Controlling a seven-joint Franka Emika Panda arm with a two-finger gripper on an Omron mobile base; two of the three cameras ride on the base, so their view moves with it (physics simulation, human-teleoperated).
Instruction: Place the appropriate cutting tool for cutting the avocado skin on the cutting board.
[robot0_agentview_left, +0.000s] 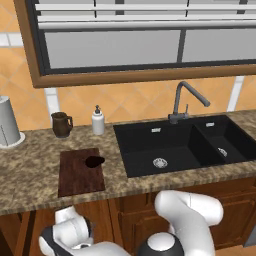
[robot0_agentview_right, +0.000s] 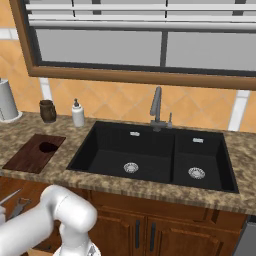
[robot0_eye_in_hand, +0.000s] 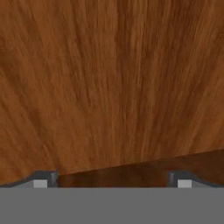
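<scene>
The dark reddish cutting board lies flat on the granite counter, left of the sink. The small dark avocado sits on the board's far right corner. Below the counter's front edge, at the left border of the right base view, a slim silver blade that looks like the cutting tool shows, beside my grey gripper fingers. My hand hangs low in front of the wooden cabinet, under the board. My gripper is open, its fingertips wide apart with nothing between them, close to a brown wood panel.
A black double sink with a grey faucet takes up the counter's middle and right. A brown mug, a white soap bottle and a grey canister stand along the tiled back wall.
</scene>
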